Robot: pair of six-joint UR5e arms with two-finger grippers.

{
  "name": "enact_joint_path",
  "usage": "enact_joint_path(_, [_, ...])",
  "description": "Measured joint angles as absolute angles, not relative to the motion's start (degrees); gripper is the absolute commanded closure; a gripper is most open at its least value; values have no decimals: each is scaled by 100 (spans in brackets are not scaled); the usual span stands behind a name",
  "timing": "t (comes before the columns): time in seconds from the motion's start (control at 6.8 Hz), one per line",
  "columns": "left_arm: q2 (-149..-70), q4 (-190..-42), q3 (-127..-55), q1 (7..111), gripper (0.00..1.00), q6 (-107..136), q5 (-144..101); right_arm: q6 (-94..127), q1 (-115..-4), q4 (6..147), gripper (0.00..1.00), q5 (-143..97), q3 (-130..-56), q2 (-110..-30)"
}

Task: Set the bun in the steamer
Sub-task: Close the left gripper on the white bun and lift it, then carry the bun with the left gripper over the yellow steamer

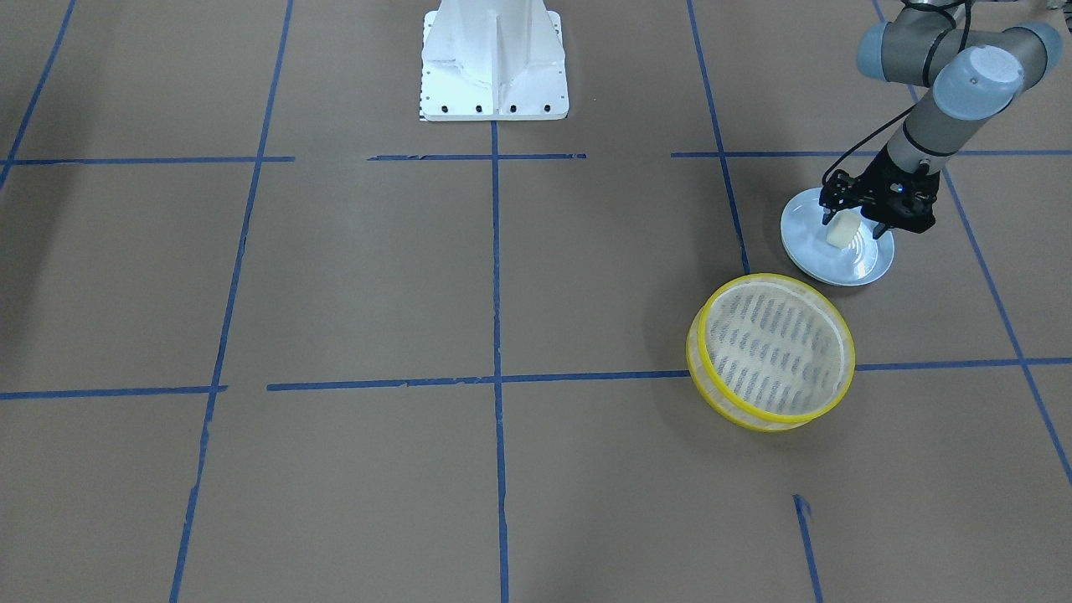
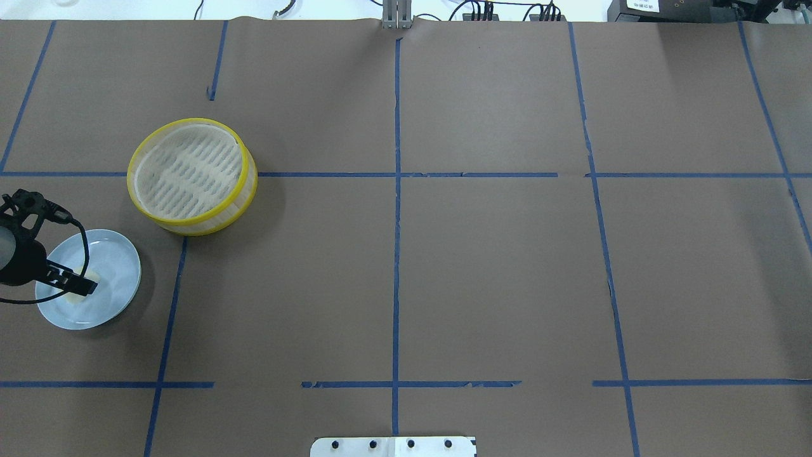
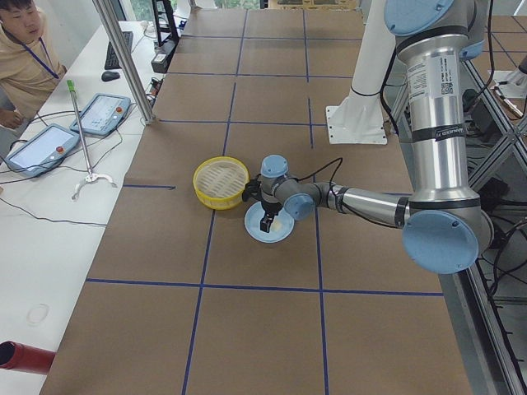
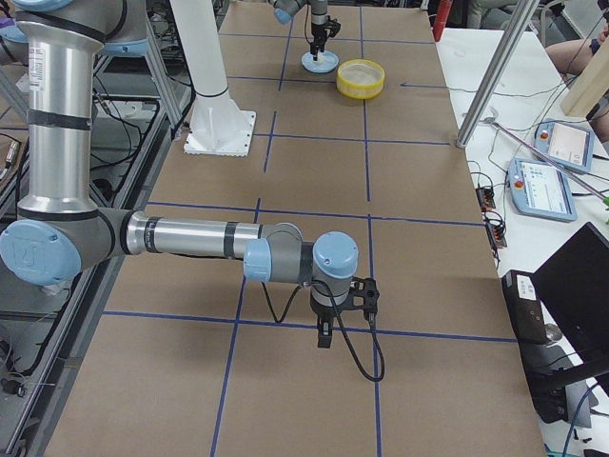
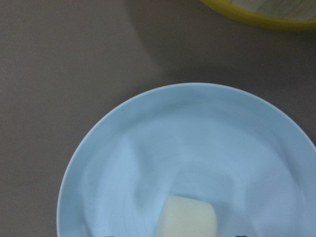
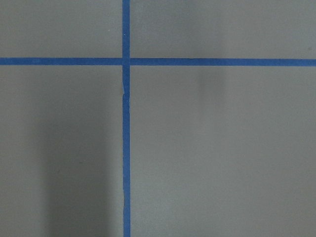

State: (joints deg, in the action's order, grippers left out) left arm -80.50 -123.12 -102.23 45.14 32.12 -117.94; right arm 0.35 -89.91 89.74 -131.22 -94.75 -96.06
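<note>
Now the left gripper point(image 1: 853, 223) hangs low over the pale blue plate point(image 1: 806, 243), jaws spread wider than the bun point(image 1: 842, 231), which sits on the plate between them, apparently not yet pinched, with the steamer point(image 1: 771, 278) just beside. Close off-centre and that smooth little piece could squirt sideways, or a fingertip could catch and drag the plate. The left wrist view cuts off the bun's lower half, and the right gripper point(image 4: 324, 335) shows only from the side, so its jaws cannot be judged.
</note>
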Motion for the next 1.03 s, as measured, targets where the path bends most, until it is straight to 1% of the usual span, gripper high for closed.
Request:
enact_joint_path(0.15, [-8060, -12356, -10179, 4504, 24, 3215, -11804, 35, -8991, 8974, 0, -13122, -9475, -9607])
enact_joint_path(0.29, [-8070, -12380, -10150, 4497, 30, 3221, -11820, 35, -8991, 8974, 0, -13122, -9475, -9606])
enact_joint_path(0.44, [-8077, -12388, -10139, 4488, 33, 3226, -11837, 35, -8991, 8974, 0, -13122, -9475, -9606])
enact_joint_path(0.74, [-8084, -12382, -10139, 4458, 50, 3236, -11855, 35, -8991, 8974, 0, -13122, -9475, -9606])
enact_joint_path(1.03, [-8084, -12355, -10143, 4449, 58, 3242, -11874, 35, -8991, 8974, 0, -13122, -9475, -9606])
